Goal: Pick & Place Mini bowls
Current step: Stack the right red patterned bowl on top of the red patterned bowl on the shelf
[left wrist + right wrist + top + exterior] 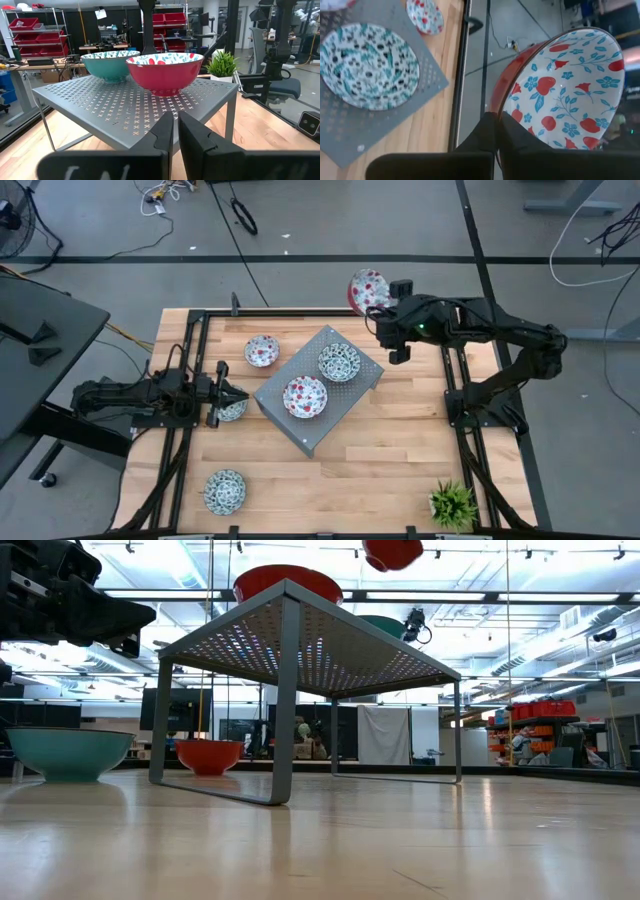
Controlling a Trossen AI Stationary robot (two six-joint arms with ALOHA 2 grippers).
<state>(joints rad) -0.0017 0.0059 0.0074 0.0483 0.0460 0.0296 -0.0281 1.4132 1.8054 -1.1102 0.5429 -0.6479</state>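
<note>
the left claw point(236, 392) is held well above the tabletop point(400, 450), fingers drawn nearly together and empty in its wrist view. a teal mini bowl point(230, 409) lies just beside and partly under its tip. a second teal bowl point(224, 490) rests on the tabletop, well apart from this claw toward the near edge. a red-patterned bowl point(262, 350) rests on the tabletop near the claw, toward the far edge.

directly ahead of the left claw stands the grey perforated stand point(350, 390). it carries two bowls: a red-patterned one point(305, 396) nearer the left claw and a teal one point(339, 362) beyond it, nearer the right claw.

the right claw point(383, 308) hangs raised at the far edge of the tabletop, clamped on the rim of a red-patterned bowl point(368, 289). the bowl is tilted, its inside facing the wrist camera, and it projects past the tabletop edge.

judged status: two bowls placed on the stand, one in transit in the right claw, three left on the tabletop. if the stand is the target, the task is roughly one third done. the stand's free surface looks limited for four more bowls.

a potted plant point(452, 504) stands at the near right corner, well apart from both claws.
</note>
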